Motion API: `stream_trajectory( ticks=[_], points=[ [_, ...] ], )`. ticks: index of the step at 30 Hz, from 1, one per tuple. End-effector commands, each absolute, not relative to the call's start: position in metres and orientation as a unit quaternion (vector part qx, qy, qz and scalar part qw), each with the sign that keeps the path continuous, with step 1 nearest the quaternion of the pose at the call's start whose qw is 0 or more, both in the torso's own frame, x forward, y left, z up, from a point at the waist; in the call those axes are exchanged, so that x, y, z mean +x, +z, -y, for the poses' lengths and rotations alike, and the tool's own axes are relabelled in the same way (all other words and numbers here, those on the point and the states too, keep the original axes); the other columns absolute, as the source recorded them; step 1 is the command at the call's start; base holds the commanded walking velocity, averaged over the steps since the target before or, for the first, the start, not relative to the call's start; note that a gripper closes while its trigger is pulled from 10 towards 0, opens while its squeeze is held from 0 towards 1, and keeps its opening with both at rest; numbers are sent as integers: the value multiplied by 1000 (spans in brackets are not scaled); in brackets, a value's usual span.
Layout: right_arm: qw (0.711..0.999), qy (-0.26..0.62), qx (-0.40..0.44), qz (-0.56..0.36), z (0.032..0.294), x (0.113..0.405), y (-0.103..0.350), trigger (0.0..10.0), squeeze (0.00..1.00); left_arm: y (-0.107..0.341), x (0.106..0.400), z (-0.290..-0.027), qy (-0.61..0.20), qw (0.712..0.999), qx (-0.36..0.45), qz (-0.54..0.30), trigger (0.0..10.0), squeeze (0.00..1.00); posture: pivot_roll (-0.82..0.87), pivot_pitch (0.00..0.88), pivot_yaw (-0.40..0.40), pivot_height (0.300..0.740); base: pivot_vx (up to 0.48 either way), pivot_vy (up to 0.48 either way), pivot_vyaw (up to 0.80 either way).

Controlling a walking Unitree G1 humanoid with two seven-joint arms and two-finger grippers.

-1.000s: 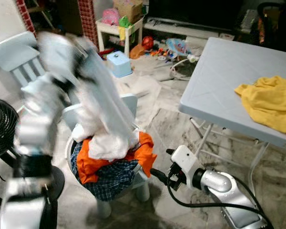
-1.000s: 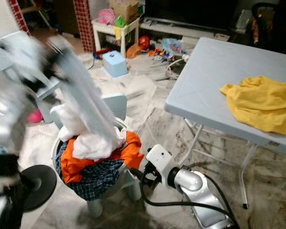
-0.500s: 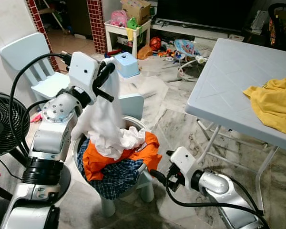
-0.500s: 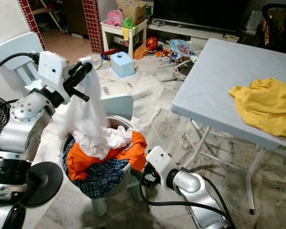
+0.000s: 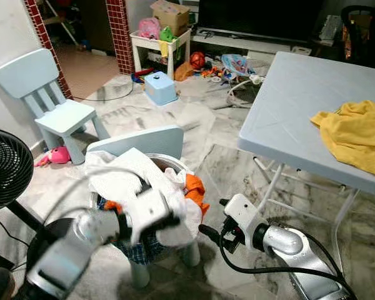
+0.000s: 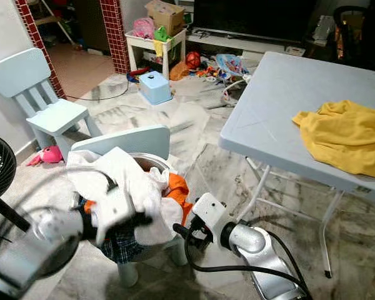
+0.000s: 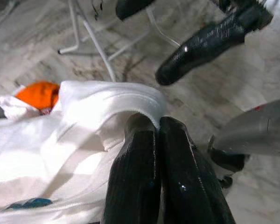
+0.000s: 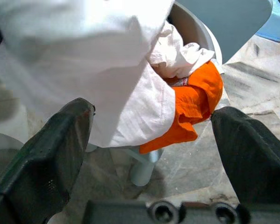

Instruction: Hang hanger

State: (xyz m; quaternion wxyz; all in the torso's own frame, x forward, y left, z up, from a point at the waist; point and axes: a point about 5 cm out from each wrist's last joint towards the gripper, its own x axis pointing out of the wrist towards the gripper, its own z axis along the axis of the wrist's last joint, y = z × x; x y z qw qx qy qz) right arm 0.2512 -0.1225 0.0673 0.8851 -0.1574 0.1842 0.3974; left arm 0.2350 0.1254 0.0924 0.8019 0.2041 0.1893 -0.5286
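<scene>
A white garment point(image 5: 137, 181) drapes over a grey laundry basket point(image 5: 170, 162) that sits on a small light-blue chair point(image 5: 144, 140). My left gripper point(image 7: 157, 122) is shut on a fold of that white garment, low at the basket's front; the arm is motion-blurred in the eye views. An orange garment point(image 5: 194, 187) pokes out on the basket's right side. My right gripper point(image 5: 214, 217) is open, low beside the basket's right, with nothing between its fingers point(image 8: 51, 154). I see no hanger.
A light-blue folding table point(image 5: 287, 112) with a yellow cloth point(image 5: 356, 134) stands to the right. A black fan point(image 5: 3, 169) is at the left, a second small chair point(image 5: 50, 106) behind it. Toys and a blue box point(image 5: 159, 87) litter the far floor.
My left arm has swung down from a raised position to low in front of the basket, dragging the white garment with it. The right arm has stayed put.
</scene>
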Motion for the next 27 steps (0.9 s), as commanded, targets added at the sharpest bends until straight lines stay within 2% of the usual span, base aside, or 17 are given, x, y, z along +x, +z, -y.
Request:
stream_trajectory(
  ticks=[1, 2, 7, 9, 10, 13, 14, 15, 20, 24, 26, 27],
  points=[
    [883, 399, -163, -186, 123, 250, 69, 10000, 0, 93, 229, -121, -537, 795, 207, -190, 1686, 0, -51, 33, -17, 740, 0, 0, 0],
    [883, 400, -163, -187, 123, 250, 68, 10000, 0, 92, 226, -121, -541, 792, 207, -193, 588, 0, -49, 34, -16, 740, 0, 0, 0],
    [882, 400, -164, -187, 123, 250, 68, 10000, 0, 92, 223, -120, -542, 790, 209, -197, 588, 0, -49, 34, -16, 740, 0, 0, 0],
    [882, 400, -164, -187, 123, 250, 68, 10000, 0, 92, 218, -119, -553, 781, 209, -204, 431, 0, -47, 35, -15, 740, 0, 0, 0],
    [881, 402, -162, -188, 121, 249, 67, 10000, 0, 89, 209, -121, -571, 759, 215, -228, 8039, 0, -44, 38, -15, 740, 0, 0, 0],
    [881, 404, -161, -189, 120, 248, 67, 10000, 0, 87, 204, -123, -583, 744, 214, -247, 8039, 0, -44, 38, -15, 740, 0, 0, 0],
    [880, 405, -162, -190, 121, 248, 66, 10000, 0, 86, 206, -126, -565, 755, 222, -248, 10000, 439, -40, 39, -16, 740, 0, 0, 0],
    [879, 405, -162, -191, 121, 248, 66, 10000, 0, 84, 207, -128, -555, 762, 221, -249, 10000, 1000, -40, 39, -16, 740, 0, 0, 0],
    [879, 406, -162, -192, 121, 247, 66, 10000, 0, 80, 206, -125, -558, 774, 170, -246, 10000, 1000, -39, 40, -15, 740, 0, 0, 0],
    [878, 406, -163, -193, 120, 247, 65, 10000, 0, 77, 211, -124, -548, 785, 167, -236, 10000, 1000, -35, 42, -13, 740, 0, 0, 0],
    [879, 405, -164, -192, 120, 248, 65, 10000, 0, 78, 228, -141, -456, 843, 199, -203, 10000, 1000, -34, 42, -12, 740, 0, 0, 0],
    [879, 405, -164, -192, 120, 248, 65, 10000, 0, 79, 230, -146, -432, 856, 212, -190, 10000, 1000, -35, 44, -9, 740, 0, 0, 0]
  ],
)
